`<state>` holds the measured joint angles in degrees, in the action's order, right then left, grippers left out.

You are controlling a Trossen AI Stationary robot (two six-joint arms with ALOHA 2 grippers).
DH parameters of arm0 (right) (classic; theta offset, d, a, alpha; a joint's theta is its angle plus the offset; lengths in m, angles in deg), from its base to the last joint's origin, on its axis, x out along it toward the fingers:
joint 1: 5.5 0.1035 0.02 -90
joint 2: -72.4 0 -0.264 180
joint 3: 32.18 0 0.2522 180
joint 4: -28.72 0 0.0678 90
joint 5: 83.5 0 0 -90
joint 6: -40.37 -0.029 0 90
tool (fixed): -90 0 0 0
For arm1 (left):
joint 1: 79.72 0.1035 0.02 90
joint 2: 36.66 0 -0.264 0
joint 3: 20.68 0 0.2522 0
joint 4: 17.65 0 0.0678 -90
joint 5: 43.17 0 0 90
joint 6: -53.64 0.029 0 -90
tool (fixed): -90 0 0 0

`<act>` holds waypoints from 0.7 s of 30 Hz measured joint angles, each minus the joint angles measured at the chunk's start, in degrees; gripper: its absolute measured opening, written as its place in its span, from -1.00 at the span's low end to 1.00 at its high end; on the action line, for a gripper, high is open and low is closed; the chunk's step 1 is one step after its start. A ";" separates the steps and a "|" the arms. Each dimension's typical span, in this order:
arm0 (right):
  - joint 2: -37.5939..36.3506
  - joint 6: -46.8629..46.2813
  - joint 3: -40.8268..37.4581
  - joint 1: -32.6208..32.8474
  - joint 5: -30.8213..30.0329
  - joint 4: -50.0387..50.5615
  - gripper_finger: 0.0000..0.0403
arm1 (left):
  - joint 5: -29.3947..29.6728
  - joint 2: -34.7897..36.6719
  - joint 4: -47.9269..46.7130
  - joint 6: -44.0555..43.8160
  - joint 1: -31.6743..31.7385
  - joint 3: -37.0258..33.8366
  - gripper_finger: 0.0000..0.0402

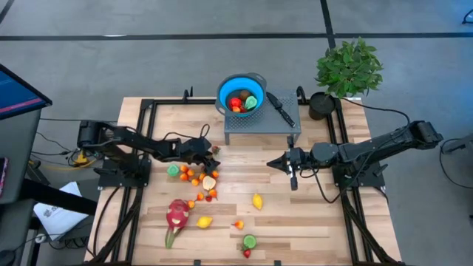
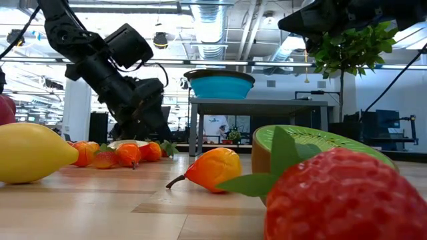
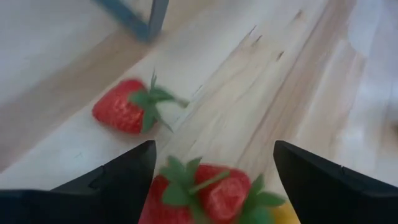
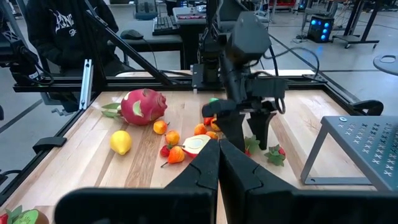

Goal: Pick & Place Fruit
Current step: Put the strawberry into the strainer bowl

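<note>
Your left pincer (image 3: pixel 211 180) hangs open astride a strawberry (image 3: pixel 205 193) at the worktop's (image 1: pixel 310 222) nine o'clock, so the pick is in hand. Next, I judge, close and carry it to the bowl (image 1: pixel 242 93) at twelve. Right pincer (image 1: pixel 272 164) waits closed.

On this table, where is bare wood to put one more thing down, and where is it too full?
Free: the wood between the lemon and the shut right gripper, and the strip between the grey stand and that gripper. Crowded: the heap of small fruit under the open left gripper, down to the dragon fruit.
</note>
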<state>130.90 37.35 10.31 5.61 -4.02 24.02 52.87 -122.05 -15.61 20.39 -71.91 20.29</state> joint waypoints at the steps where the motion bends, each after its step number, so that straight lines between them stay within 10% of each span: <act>1: 0.00 0.00 0.00 -0.04 0.00 0.03 -1.00 | 0.00 1.01 0.01 0.07 0.17 0.00 0.59; 21: 0.00 0.02 -0.02 -0.01 0.00 1.53 -1.00 | -0.43 4.86 -4.86 20.27 1.76 0.00 0.59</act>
<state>130.90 37.37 10.29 5.59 -4.02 25.55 52.44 -117.19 -20.48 40.66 -70.15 20.29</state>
